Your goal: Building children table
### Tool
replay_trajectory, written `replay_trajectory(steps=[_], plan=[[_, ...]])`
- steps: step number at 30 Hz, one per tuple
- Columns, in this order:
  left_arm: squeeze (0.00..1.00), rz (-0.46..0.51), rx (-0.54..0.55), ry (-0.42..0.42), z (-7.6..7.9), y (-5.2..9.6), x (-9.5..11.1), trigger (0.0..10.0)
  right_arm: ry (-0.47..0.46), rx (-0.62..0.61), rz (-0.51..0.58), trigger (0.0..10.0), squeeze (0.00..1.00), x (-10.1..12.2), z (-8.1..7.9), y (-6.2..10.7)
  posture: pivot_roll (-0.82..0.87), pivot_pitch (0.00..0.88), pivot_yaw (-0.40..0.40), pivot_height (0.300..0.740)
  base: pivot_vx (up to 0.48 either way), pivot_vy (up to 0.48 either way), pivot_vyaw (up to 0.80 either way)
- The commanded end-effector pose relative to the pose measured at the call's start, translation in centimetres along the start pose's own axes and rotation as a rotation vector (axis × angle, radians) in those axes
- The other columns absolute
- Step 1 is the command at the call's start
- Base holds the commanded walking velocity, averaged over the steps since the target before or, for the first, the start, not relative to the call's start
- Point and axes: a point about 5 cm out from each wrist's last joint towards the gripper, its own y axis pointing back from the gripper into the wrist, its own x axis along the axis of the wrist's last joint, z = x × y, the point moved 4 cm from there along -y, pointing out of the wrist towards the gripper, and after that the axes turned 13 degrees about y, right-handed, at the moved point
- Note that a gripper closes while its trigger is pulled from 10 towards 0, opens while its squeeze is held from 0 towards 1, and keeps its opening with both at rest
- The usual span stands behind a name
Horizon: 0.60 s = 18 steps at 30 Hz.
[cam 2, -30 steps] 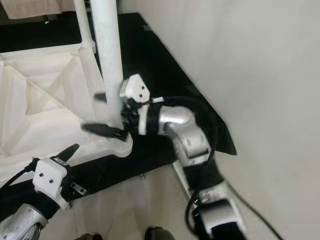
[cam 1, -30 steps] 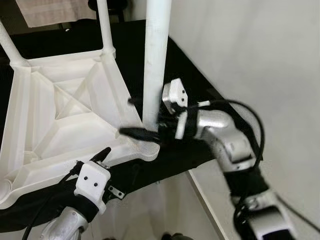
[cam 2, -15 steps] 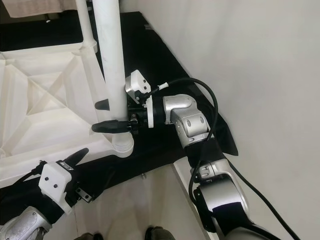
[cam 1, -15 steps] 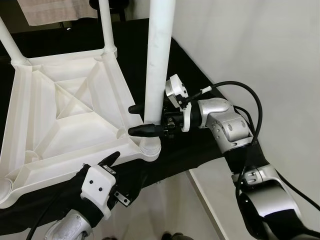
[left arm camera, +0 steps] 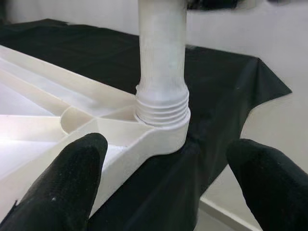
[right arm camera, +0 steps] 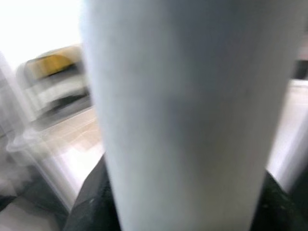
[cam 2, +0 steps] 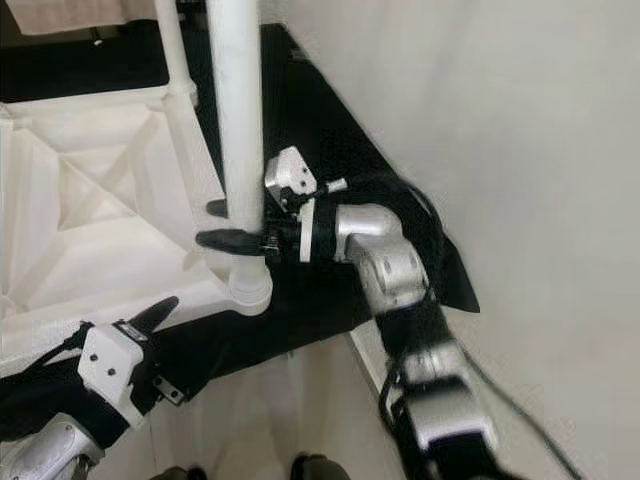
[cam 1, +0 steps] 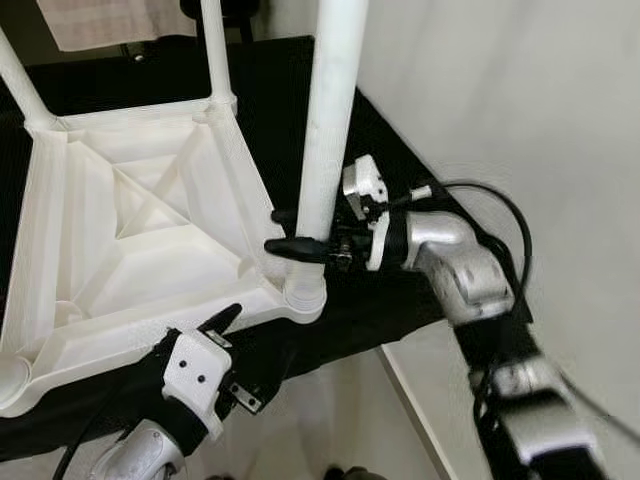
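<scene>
A white plastic children's table [cam 1: 130, 230] lies upside down on a black cloth. At its near right corner a white leg [cam 1: 330, 130] stands upright in a threaded socket [left arm camera: 162, 108]. My right gripper [cam 2: 235, 225] reaches in from the right and is shut on this leg just above the socket, one black finger in front and one behind. The right wrist view shows the leg [right arm camera: 183, 115] blurred and very close. My left gripper [left arm camera: 163, 168] hovers open below the table's near edge, its fingers [left arm camera: 72, 178] spread either side of the socket corner without touching it.
Two more white legs [cam 1: 215, 50] [cam 1: 15, 85] stand at the far corners. The black cloth [cam 1: 400, 170] ends in a corner at the right, close to a white wall [cam 1: 520, 100]. Pale floor [cam 1: 330, 400] lies below the near edge.
My right gripper's fingers have drawn together onto the leg, and the right forearm has shifted a little. The left gripper has barely moved, still open.
</scene>
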Motion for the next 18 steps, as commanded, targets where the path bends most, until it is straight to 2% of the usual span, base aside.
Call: replay_trajectory(steps=[1, 2, 3, 4, 5, 12, 13, 15, 16, 17, 18], plan=[[0.00, -0.012, -0.008, 0.010, 0.1, 0.2, -0.1, 10.0, -0.050, -0.229, -0.228, 0.0, 0.00, -4.1, 2.3, 1.9, -0.13, 0.208, -0.103, 0.740, 0.000, 0.000, 0.00], [0.00, -0.012, -0.008, 0.009, 0.0, 0.2, -0.1, 10.0, -0.064, -0.337, -0.269, 0.0, 0.00, -4.9, 1.3, 2.9, -0.14, 0.209, -0.091, 0.740, 0.000, 0.000, 0.00], [0.00, -0.014, -0.011, 0.006, -0.1, 0.1, -0.1, 10.0, -0.047, -0.344, -0.260, 0.0, 0.00, -4.7, 0.2, 3.0, -0.14, 0.202, -0.083, 0.740, 0.000, 0.000, 0.00], [0.00, -0.014, -0.011, 0.006, -0.1, 0.1, -0.1, 10.0, -0.047, -0.344, -0.260, 0.0, 0.00, -4.7, 0.2, 3.0, -0.14, 0.202, -0.083, 0.740, 0.000, 0.000, 0.00], [0.00, -0.016, -0.012, 0.004, -0.1, 0.1, -0.2, 10.0, -0.035, -0.306, -0.234, 0.0, 0.00, -4.3, -0.6, 2.8, -0.14, 0.195, -0.079, 0.740, 0.000, 0.000, 0.00], [0.00, -0.019, -0.015, 0.004, -0.2, 0.0, -0.3, 10.0, -0.050, -0.242, -0.206, 0.0, 0.00, -3.5, -1.5, 1.7, -0.14, 0.184, -0.082, 0.740, 0.000, 0.000, 0.00], [0.00, -0.017, -0.012, 0.004, -0.3, 0.0, -0.3, 10.0, -0.053, -0.204, -0.197, 10.0, 0.00, -3.1, -2.0, 1.4, -0.14, 0.184, -0.082, 0.740, 0.000, 0.000, 0.00], [0.00, -0.016, -0.010, 0.004, -0.3, 0.0, -0.3, 10.0, -0.072, -0.175, -0.178, 10.0, 0.00, -2.5, -2.4, 1.0, -0.14, 0.178, -0.081, 0.740, 0.000, 0.000, 0.00], [0.00, -0.016, -0.009, 0.005, -0.3, -0.1, -0.3, 10.0, -0.086, -0.159, -0.157, 10.0, 1.00, -1.9, -2.6, 0.8, -0.14, 0.178, -0.081, 0.740, 0.000, 0.000, 0.00], [0.00, -0.016, -0.010, 0.006, -0.3, -0.1, -0.3, 10.0, -0.091, -0.108, -0.109, 10.0, 1.00, -0.9, -2.7, 0.4, -0.14, 0.174, -0.082, 0.740, 0.000, 0.000, 0.00], [0.00, -0.016, -0.010, 0.006, -0.3, -0.1, -0.3, 10.0, -0.091, -0.108, -0.109, 10.0, 1.00, -0.9, -2.7, 0.4, -0.14, 0.174, -0.082, 0.740, 0.000, 0.000, 0.00]])
